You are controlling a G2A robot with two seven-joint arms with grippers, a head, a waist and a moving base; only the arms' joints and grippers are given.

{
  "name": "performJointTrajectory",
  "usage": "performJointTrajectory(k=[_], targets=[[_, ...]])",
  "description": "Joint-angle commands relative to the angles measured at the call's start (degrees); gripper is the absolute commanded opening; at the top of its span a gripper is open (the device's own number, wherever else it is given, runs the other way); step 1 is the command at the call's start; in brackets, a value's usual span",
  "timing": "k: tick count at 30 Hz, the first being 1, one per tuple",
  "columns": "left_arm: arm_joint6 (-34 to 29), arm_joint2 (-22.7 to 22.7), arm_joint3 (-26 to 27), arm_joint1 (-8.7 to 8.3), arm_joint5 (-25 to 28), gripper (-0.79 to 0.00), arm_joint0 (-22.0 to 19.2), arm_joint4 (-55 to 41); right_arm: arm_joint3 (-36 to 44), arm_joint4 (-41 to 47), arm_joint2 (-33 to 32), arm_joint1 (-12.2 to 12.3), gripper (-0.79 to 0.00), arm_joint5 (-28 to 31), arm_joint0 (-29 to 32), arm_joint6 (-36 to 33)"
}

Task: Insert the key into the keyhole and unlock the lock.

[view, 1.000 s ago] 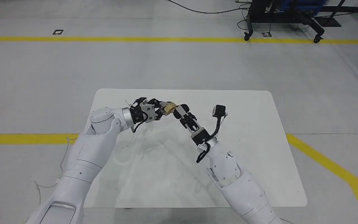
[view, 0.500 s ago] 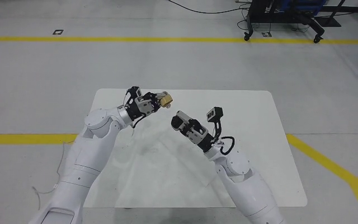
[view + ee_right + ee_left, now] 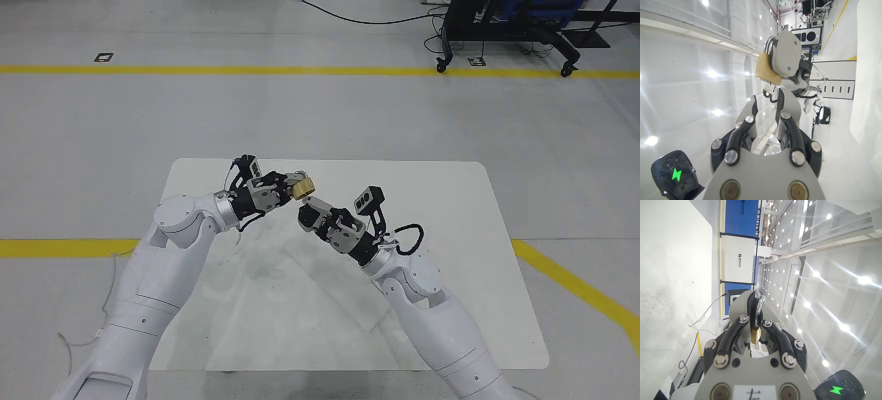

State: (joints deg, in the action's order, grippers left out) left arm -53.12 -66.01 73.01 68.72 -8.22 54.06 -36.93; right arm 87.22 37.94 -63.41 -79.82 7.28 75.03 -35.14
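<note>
My left gripper (image 3: 757, 313) squeezes the smooth yellow lock (image 3: 765, 70) with a shiny bent loop (image 3: 768, 44). My right gripper (image 3: 768, 100) gapes near the little key (image 3: 767, 92).

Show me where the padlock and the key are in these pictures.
padlock (image 3: 765, 71), right wrist view, on its brass body.
key (image 3: 767, 92), right wrist view, on its silver head at the padlock's end.
</note>
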Motion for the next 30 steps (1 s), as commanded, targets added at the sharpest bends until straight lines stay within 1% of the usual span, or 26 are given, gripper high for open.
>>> performJointTrajectory(k=[1,4,5,6,7,8,24,28,30], targets=[[-0.37,0.02,-0.20,-0.02,0.04,-0.785,-0.15,0.14,-0.74,1.65,0.20,-0.09,-0.563,-0.74,-0.38,-0.61],[-0.74,0.07,-0.44,-0.03,0.11,-0.785,-0.33,0.28,-1.79,3.34,0.09,-0.12,-0.591,-1.55,-1.11,-2.20],[-0.82,0.12,-0.49,-0.02,0.10,-0.785,-0.38,0.31,-2.02,3.50,0.06,-0.12,-0.622,-1.59,-1.24,-2.39],[-0.89,0.14,-0.54,-0.02,0.12,-0.785,-0.43,0.34,-2.19,3.73,0.04,-0.12,-0.677,-1.68,-1.33,-2.50],[-0.92,0.14,-0.60,-0.02,0.23,-0.785,-0.46,0.35,-2.31,3.80,0.01,-0.12,-0.757,-1.69,-1.41,-2.52],[-0.92,0.17,-0.65,-0.01,0.27,-0.785,-0.47,0.39,-2.39,3.77,-0.03,-0.12,-0.785,-1.67,-1.46,-2.38],[-1.26,0.60,-0.61,-0.03,1.34,-0.785,-0.67,1.73,-2.25,0.67,0.48,-0.20,-0.785,-0.78,-1.65,2.07],[-0.79,0.48,-0.37,-0.07,2.62,-0.785,-0.66,2.57,-1.84,3.92,-0.10,-0.26,-0.785,-0.29,-1.14,0.89],[-0.32,0.46,-0.09,-0.14,3.75,-0.785,-0.63,3.94,-1.96,9.08,-0.52,-0.36,-0.785,-1.89,-0.76,-1.11]])
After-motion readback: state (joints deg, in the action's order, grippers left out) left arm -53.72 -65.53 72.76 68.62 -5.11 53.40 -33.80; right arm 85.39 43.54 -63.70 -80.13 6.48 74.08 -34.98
